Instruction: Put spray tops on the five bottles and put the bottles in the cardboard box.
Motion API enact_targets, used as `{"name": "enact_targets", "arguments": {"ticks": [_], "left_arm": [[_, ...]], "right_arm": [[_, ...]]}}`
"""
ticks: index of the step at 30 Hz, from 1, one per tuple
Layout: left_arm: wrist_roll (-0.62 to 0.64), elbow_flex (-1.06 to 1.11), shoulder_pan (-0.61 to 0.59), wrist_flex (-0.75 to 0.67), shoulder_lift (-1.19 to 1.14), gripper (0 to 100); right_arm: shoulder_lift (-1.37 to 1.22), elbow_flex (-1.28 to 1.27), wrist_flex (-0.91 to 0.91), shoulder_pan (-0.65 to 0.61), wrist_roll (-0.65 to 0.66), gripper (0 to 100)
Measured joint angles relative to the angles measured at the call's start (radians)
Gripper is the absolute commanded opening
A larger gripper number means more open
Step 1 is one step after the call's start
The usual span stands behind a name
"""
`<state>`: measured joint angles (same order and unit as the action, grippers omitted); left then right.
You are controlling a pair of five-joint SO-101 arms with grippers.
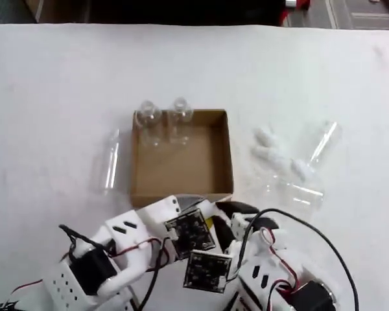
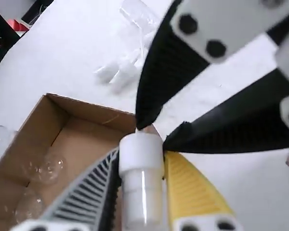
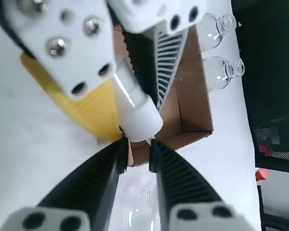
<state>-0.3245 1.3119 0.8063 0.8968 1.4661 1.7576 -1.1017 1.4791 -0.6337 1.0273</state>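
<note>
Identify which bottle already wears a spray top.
The bottle in the left claw: white top fitted. The two other bottles in the cardboard box have bare necks.

Left gripper clamps capped bottle; the bottle's lower body is cut by the frame. Right gripper has its fingers parted at spray top, contact unclear. In the high view, wrist boards cover most of both grippers and the capped bottle. Both arms are cut off by the frame at the desk's near edge. Right of the box, loose bottles are faint against the desk, outlines blurred, count unsure. Loose tops are small white blobs, count unsure. Two bottles sit at the box's far wall, lower ends too faint to trace.
</note>
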Motion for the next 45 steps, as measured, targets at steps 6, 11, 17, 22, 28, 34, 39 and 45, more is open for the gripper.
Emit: {"name": "enact_targets", "arguments": {"ticks": [6, 11, 17, 22, 28, 34, 39, 45], "left_arm": [[0.0, 0.005, 0.0, 0.02, 0.0, 2], [-0.037, 0.002, 0.0, 0.031, 0.002, 2], [-0.051, 0.003, 0.0, 0.057, 0.002, 2], [-0.051, 0.002, -0.002, 0.089, 0.002, 2], [-0.051, 0.002, -0.002, 0.089, 0.0, 2], [-0.055, 0.003, -0.002, 0.089, 0.0, 2], [-0.057, 0.002, -0.002, 0.089, 0.0, 2], [-0.057, 0.0, 0.0, 0.054, 0.002, 2]], "right_arm": [[0.0, -0.02, -0.011, 0.002, 0.046, 11.1], [0.0, -0.015, -0.021, 0.063, 0.057, 11.5], [0.0, -0.026, -0.064, 0.087, 0.11, 11.5], [0.0, -0.069, -0.098, 0.08, 0.117, 9.5], [0.002, -0.104, -0.104, 0.032, 0.114, 7.4], [0.002, -0.072, -0.044, 0.031, 0.112, 7.4], [0.002, -0.044, -0.005, 0.031, 0.117, 7.4], [0.0, 0.078, 0.143, 0.034, 0.118, 7.4]]}}
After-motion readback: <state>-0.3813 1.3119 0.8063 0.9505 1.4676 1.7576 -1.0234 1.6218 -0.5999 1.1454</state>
